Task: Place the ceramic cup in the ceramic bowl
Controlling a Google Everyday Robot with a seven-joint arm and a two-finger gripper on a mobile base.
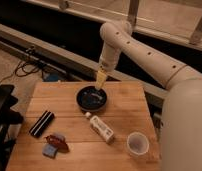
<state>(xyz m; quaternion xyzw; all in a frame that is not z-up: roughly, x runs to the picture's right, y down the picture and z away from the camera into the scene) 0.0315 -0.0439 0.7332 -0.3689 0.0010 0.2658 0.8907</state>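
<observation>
On the worktop (129, 107), the ceramic bowl (92, 98) sits near the far edge. The claw (99, 85) hangs high over the bowl's far rim; whether it is open or closed I cannot tell. The ceramic cup (137, 144) stands upright well apart from the claw, toward the near right corner

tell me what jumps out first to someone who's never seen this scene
The big white robot arm reaches in from the right, and its gripper hangs over the far edge of the dark ceramic bowl at the middle back of the wooden table. The pale ceramic cup stands alone near the front right corner. A white bottle lies on its side between the bowl and the cup.
</observation>
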